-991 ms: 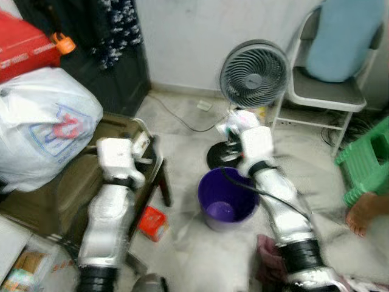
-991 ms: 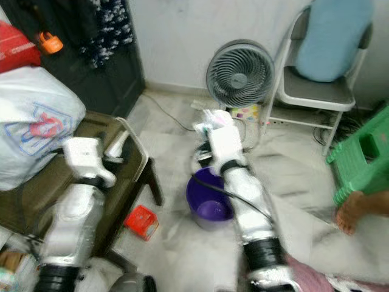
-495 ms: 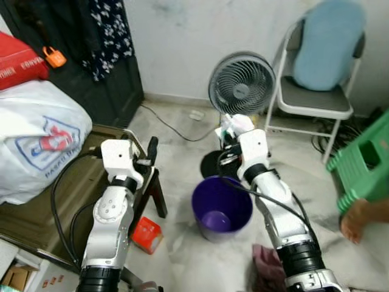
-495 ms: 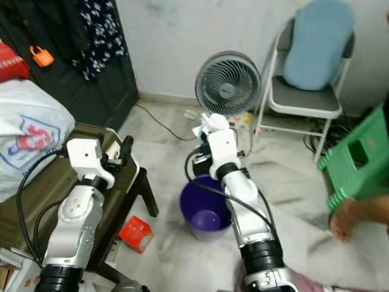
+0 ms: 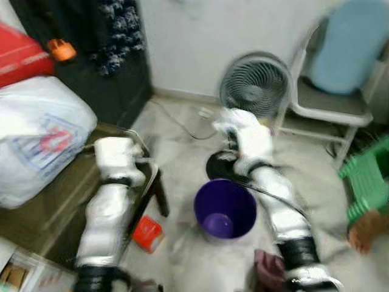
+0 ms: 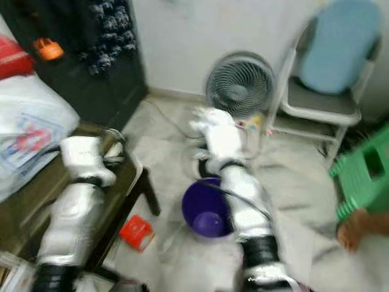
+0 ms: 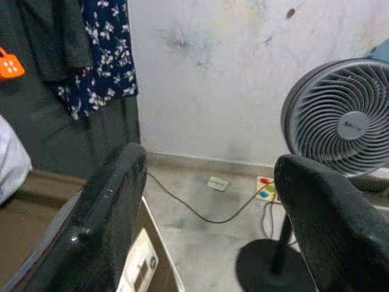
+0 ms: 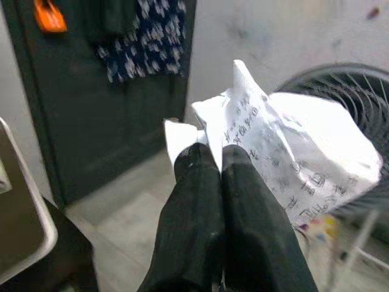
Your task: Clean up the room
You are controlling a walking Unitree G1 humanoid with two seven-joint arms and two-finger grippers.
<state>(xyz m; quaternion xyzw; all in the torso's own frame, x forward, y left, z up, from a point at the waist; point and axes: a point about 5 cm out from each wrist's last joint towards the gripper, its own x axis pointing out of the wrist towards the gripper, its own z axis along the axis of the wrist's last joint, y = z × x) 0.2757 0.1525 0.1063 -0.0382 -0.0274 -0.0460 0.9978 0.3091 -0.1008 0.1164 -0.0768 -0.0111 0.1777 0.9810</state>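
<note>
The right pincer [image 8: 220, 159] is pressed shut on a crumpled white sheet of printed paper [image 8: 285, 158], held up above and just behind the round purple plastic bin [image 5: 225, 210] that stands on the pale floor [image 5: 182, 243] in front of a grey round fan [image 5: 255, 82]. The left pincer [image 7: 206, 201] hangs wide open and empty over the edge of the low dark table [image 5: 64, 204].

no text can be read for certain: the crumpled paper [image 8: 285, 152] pinched in the right gripper [image 8: 220, 159] carries rows of small dark print too blurred to make out, the fan [image 7: 346, 121] beyond the left gripper [image 7: 213, 207] has an illegible hub badge, and the white bag [image 5: 42, 137] shows a blurred red and blue logo
</note>
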